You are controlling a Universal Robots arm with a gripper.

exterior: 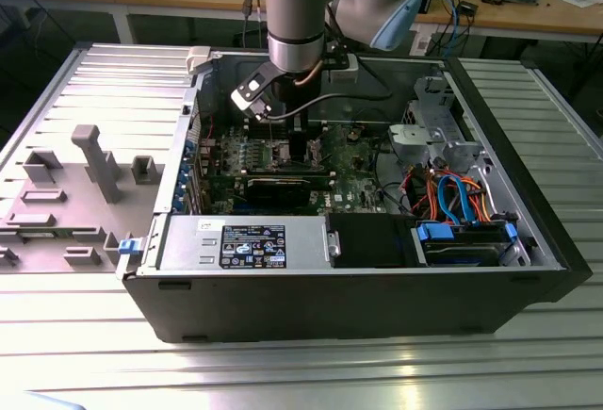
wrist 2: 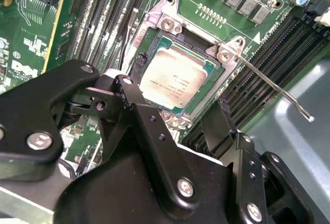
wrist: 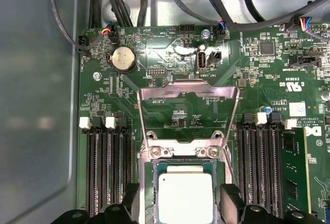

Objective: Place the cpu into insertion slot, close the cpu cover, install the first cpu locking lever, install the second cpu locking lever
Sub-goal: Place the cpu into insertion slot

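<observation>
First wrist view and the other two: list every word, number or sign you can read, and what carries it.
cpu top: faint grey print, unreadable.
circuit board: white lettering, mostly too small to read surely.
black label on the case: too small to read.
"INT_USB" on the circuit board can be quoted.

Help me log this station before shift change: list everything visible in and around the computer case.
computer case: one, black, open, on the metal table.
motherboard: one, green, inside the case.
cpu: one, silver-grey, seated in the insertion slot.
cpu cover: one, silver, raised open beside the slot.
locking levers: two, silver wire, angled away from the slot.
cables: several, orange and blue, inside the case.
fixture blocks: several, grey, exterior view's left of the case.
arm: one, grey and blue, extending into the case.
tool: one, black, open, fingers either side of the cpu.
</observation>
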